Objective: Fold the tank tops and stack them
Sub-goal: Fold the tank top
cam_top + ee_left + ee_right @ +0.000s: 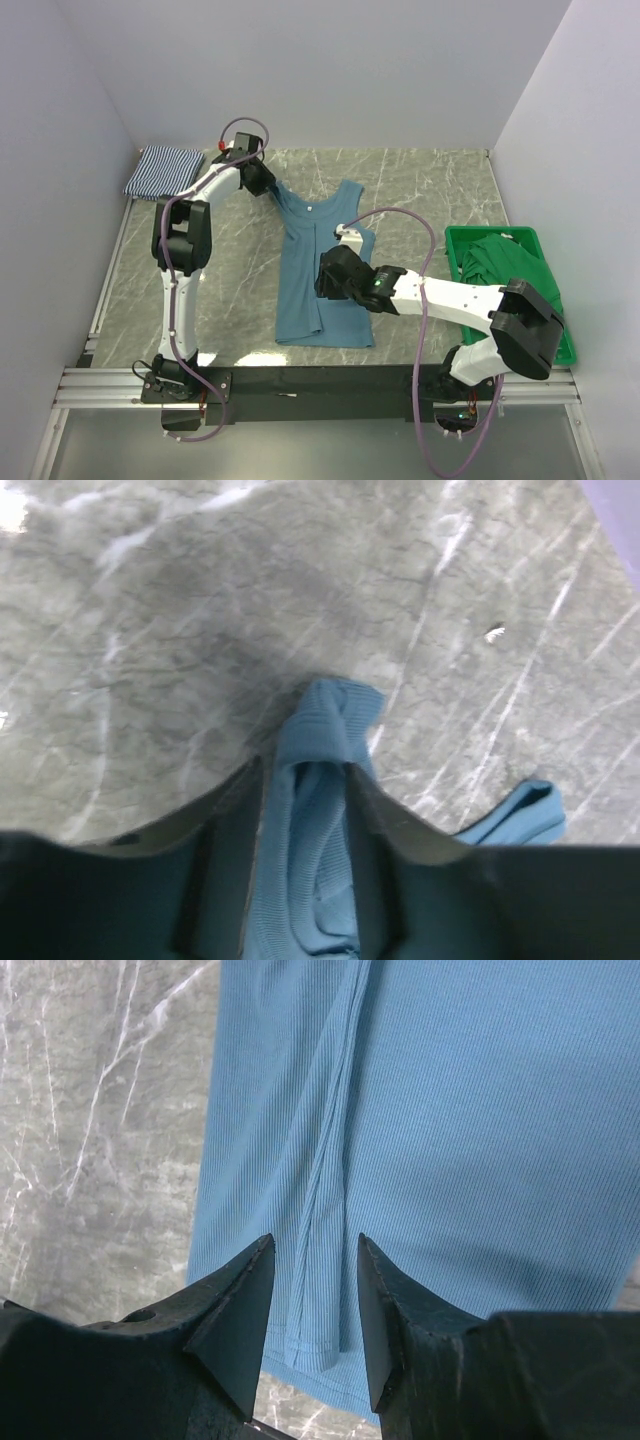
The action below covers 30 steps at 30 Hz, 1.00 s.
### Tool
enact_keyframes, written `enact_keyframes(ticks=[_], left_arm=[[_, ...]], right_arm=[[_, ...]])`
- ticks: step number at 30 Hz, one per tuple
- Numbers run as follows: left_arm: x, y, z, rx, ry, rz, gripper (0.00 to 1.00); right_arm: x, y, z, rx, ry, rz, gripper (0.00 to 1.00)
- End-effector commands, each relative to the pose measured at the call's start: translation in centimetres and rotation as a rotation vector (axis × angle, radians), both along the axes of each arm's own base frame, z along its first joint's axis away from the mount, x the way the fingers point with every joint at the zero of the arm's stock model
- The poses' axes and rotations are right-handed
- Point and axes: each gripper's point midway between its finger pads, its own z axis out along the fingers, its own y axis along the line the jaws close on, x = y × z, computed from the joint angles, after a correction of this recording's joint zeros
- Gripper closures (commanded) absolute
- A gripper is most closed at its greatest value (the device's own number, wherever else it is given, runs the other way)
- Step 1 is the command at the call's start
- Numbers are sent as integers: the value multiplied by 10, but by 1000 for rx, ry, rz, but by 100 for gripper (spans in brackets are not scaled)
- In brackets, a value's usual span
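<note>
A plain teal-blue tank top (322, 270) lies spread lengthwise on the marble table, straps toward the back. My left gripper (266, 186) is closing on its left shoulder strap (325, 730), which is bunched between the fingers (365, 800) just above the tabletop. My right gripper (323, 283) is open and hovers low over the top's lower left part. In the right wrist view its jaws (315, 1250) straddle a lengthwise fold of the cloth (330, 1210) near the hem. The navy-and-white striped tank top (164, 170) lies folded at the back left corner.
A green plastic crate (560, 345) stands at the right edge with dark green cloth (505, 262) in it. Walls close in the table at the back and both sides. A metal rail (100, 300) runs along the left edge.
</note>
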Motion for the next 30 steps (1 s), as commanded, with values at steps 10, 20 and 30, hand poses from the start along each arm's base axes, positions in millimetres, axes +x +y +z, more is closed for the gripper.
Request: enact_keyframes(ticks=[10, 20, 30], left_arm=[[18, -20, 18, -36, -70, -36, 86], [22, -28, 47, -44, -132, -58, 99], [19, -29, 47, -38, -118, -61, 81]], right_arm=[[5, -8, 9, 26, -38, -35, 55], [3, -2, 4, 37, -26, -20, 55], [-2, 5, 2, 44, -21, 1, 55]])
